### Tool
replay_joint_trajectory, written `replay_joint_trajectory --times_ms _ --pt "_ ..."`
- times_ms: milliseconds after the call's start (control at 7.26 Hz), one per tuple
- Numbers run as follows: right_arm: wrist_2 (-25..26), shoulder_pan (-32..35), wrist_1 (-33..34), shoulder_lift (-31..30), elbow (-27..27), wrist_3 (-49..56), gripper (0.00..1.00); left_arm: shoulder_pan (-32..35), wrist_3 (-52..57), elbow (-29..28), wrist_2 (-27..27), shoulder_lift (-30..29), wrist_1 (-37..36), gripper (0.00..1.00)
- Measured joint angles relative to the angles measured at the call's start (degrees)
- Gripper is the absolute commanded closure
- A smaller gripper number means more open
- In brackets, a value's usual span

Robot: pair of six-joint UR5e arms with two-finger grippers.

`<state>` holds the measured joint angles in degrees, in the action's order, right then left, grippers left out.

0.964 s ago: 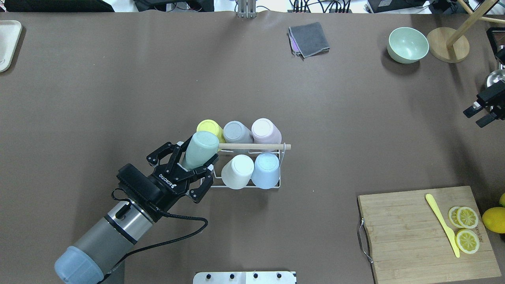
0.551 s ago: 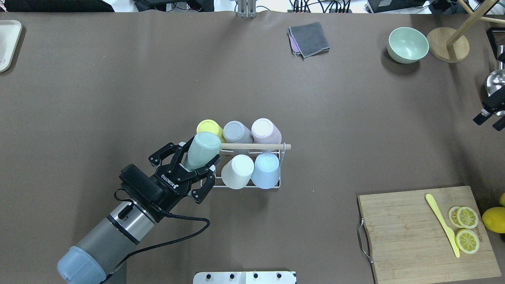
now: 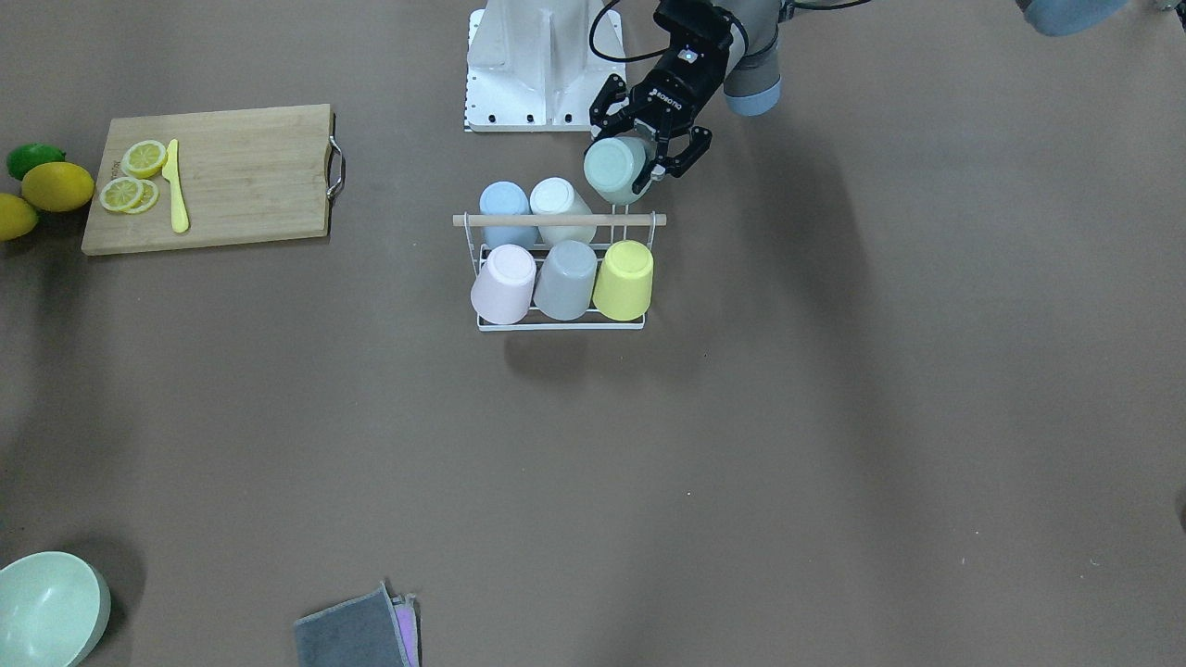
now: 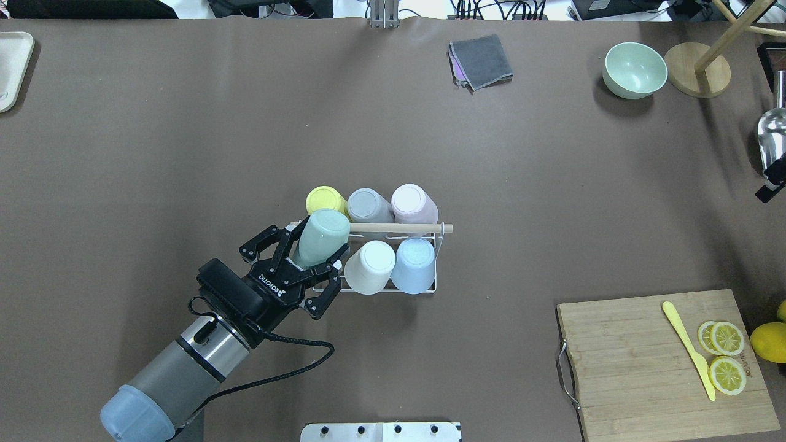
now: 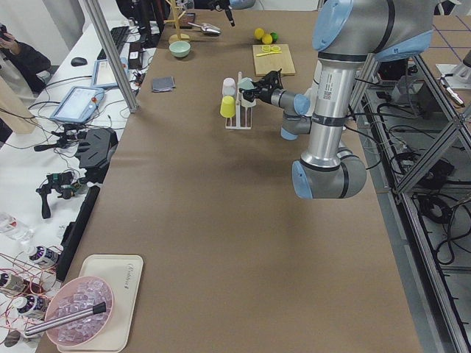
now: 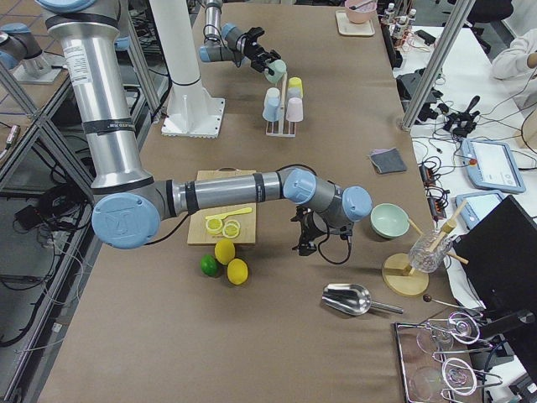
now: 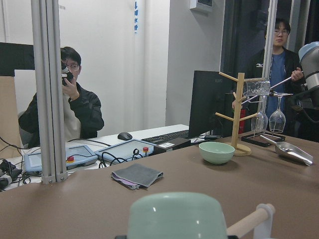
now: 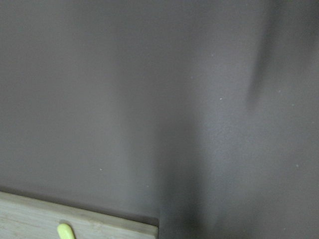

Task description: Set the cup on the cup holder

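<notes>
The cup holder (image 4: 399,228) is a white wire rack with a wooden rod handle, at mid table; it also shows in the front view (image 3: 556,220). It carries upturned yellow (image 4: 325,198), grey (image 4: 367,205), pink (image 4: 411,202), white (image 4: 370,265) and blue (image 4: 414,264) cups. My left gripper (image 4: 310,256) is shut on a mint cup (image 4: 320,238), held bottom-up and tilted over the rack's near-left corner, beside the rod's end. The mint cup also shows in the front view (image 3: 613,169) and the left wrist view (image 7: 177,216). Only a tip of my right gripper (image 4: 770,190) shows, far right.
A cutting board (image 4: 638,356) with lemon slices and a yellow knife lies near right. A green bowl (image 4: 634,69), a wooden stand (image 4: 697,67), a metal scoop (image 4: 772,132) and a grey cloth (image 4: 481,60) sit at the far side. A tray (image 4: 12,61) is far left.
My left gripper has moved right with the mint cup, closer over the rack's corner. My right gripper has drawn off to the right, almost out of the overhead view.
</notes>
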<state>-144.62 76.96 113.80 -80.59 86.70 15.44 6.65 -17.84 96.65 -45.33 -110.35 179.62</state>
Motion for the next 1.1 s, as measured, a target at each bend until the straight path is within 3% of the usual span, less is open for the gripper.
replay_joint_trajectory --times_ms 551,1102 --pt "4.5 0.1 -21.7 -5.7 0.8 -12.5 0.06 -1.6 0.3 -0.3 1.1 0.0 1.0 1.0" --pt "5.7 0.3 -26.6 -9.4 3.5 -34.7 0.01 -1.4 2.8 -0.7 1.1 0.0 3.5 1.0"
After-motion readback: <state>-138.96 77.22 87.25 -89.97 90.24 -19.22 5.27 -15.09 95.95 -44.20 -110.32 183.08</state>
